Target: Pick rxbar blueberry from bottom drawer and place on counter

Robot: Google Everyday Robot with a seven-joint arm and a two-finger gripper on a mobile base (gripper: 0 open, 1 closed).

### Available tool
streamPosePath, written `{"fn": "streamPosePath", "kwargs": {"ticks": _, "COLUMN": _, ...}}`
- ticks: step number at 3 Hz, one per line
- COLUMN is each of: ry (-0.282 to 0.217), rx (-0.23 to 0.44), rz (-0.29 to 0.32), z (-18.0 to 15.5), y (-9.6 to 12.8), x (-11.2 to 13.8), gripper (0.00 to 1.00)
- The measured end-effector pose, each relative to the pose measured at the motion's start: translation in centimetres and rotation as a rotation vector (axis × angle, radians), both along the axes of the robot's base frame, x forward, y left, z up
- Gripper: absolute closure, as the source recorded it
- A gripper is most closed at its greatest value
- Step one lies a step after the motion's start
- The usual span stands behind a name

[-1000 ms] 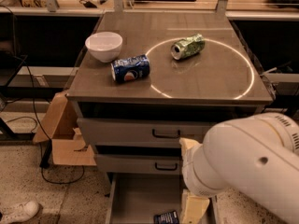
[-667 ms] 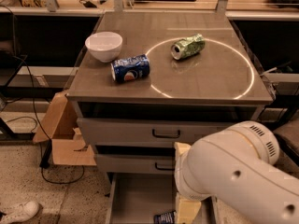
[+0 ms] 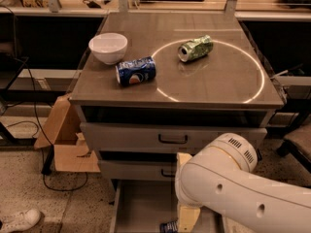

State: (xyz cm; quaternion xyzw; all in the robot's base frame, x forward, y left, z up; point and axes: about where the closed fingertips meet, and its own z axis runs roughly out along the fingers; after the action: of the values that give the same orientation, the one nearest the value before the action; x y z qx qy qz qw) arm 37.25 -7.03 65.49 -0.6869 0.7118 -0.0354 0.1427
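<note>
gripper (image 3: 187,218) in bottom drawer (image 3: 141,204), touching rxbar blueberry (image 3: 168,226) | closure: open | Pepsi can (image 3: 136,71) lying on counter (image 3: 221,84)

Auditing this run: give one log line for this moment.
gripper: low over open bottom drawer, beside rxbar blueberry | counter: bar not yet placed

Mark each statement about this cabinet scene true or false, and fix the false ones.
1. The bottom drawer is open. True.
2. The snack bar lies on the counter. False: it lies in the bottom drawer.
3. The blue can stands upright. False: it lies on its side.
4. The green can lies inside the white circle. True.
5. The hand hangs low over the bottom drawer, beside the snack bar. True.
</note>
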Motion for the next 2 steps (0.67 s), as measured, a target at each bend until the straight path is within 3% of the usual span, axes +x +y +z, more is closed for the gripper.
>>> {"fn": "streamPosePath", "kwargs": {"ticks": 1, "ry": -0.029, "rx": -0.04, "rz": 0.015, "z": -1.4, "y": 0.2, "x": 0.7, "gripper": 0.0}}
{"fn": "streamPosePath", "kwargs": {"ticks": 2, "ry": -0.06, "rx": -0.093, "rz": 0.028, "z": -4.9, "y": 0.0, "x": 2.5, "gripper": 0.0}}
